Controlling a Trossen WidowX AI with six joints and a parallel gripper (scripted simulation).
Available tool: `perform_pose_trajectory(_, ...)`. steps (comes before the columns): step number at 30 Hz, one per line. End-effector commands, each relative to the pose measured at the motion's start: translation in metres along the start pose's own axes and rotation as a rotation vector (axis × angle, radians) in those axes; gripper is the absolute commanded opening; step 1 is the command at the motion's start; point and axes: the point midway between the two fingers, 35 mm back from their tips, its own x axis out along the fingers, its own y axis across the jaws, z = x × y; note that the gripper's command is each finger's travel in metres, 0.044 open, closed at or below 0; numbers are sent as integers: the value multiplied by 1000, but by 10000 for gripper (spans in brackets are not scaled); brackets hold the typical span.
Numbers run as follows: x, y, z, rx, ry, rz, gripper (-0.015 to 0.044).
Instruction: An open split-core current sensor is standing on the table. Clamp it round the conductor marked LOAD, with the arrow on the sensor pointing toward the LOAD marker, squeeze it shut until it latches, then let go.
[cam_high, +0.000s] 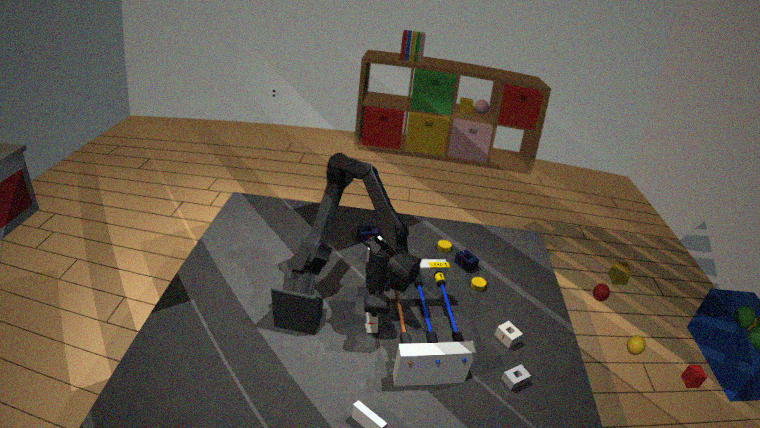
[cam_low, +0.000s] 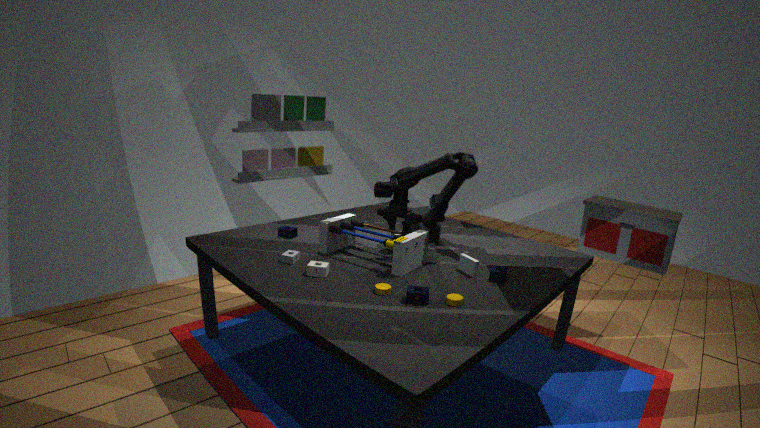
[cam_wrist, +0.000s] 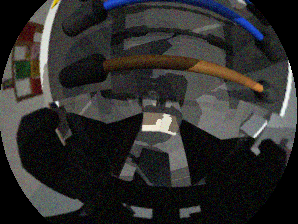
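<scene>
My gripper (cam_high: 375, 306) (cam_low: 392, 227) (cam_wrist: 161, 119) points down beside the conductor rack, on the arm-base side. It is shut on the small white sensor (cam_high: 371, 323) (cam_wrist: 160, 123), which is at table level. Its red mark shows below the fingers in the top view; its jaws and arrow direction cannot be made out. The LOAD label (cam_high: 438, 264) is yellow and tops the rack's far white block. The LOAD conductor (cam_high: 448, 308) (cam_low: 364, 237) is the outer blue one, with a yellow sleeve (cam_high: 439, 277). No conductor runs through the fingers.
The copper conductor (cam_high: 401, 313) (cam_wrist: 150, 61) is nearest the gripper, then the middle blue one (cam_high: 424, 308). The near white block (cam_high: 431, 367) holds their other ends. Navy blocks (cam_high: 466, 260), yellow discs (cam_high: 478, 283), white holed blocks (cam_high: 516, 376) and a white strip (cam_high: 368, 414) lie around.
</scene>
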Motion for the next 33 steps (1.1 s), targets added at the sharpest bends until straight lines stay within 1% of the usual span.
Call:
perform_pose_trajectory(1, -13, -3, 4, -4, -3, -10, 62)
perform_pose_trajectory(3, -23, -4, 5, -2, -3, -12, 10)
perform_pose_trajectory(4, -28, -5, 6, -2, -2, -13, 0)
perform_pose_trajectory(21, -116, -2, -1, 5, 3, -1, 0)
perform_pose_trajectory(27, -120, -2, 1, 31, -2, -3, 0)
perform_pose_trajectory(33, -120, -4, 17, 172, -29, -13, 0)
